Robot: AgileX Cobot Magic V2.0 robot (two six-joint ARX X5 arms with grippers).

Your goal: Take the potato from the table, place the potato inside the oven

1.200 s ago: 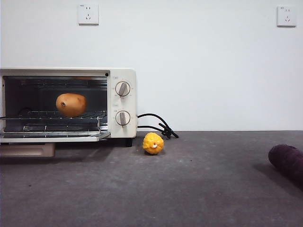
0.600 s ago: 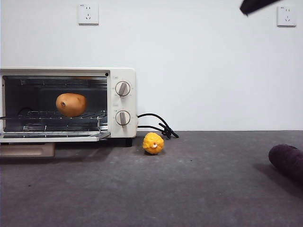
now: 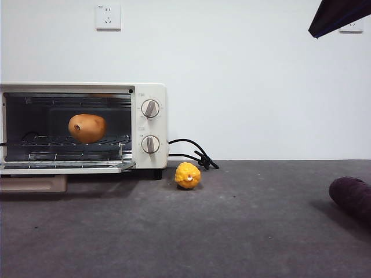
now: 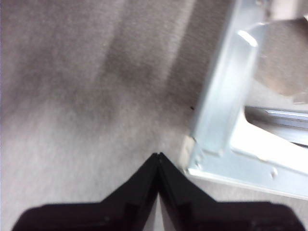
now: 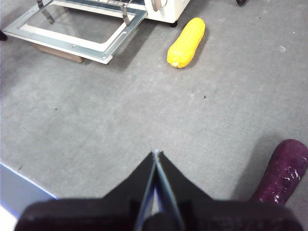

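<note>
The orange-brown potato [image 3: 87,128] rests on the wire rack inside the cream-white oven [image 3: 152,92], whose glass door [image 3: 64,169] hangs open and flat. My left gripper [image 4: 158,156] is shut with nothing in it, over the grey table [image 4: 72,96] beside the door's metal frame [image 4: 216,120]. High above the table [image 5: 96,120], my right gripper [image 5: 155,154] is also shut and empty; a dark tip [image 3: 339,14] shows at the front view's top right corner. The right wrist view shows the open door [image 5: 77,26].
A yellow bumpy gourd [image 3: 188,175] [image 5: 186,42] lies on the table just right of the oven. A dark purple oblong thing [image 3: 351,197] [image 5: 284,173] lies at the right edge. The oven's black cord [image 3: 194,153] trails behind the gourd.
A dark arm tip has come into the front view's top right corner and grown larger. The potato, oven and other things have not moved.
</note>
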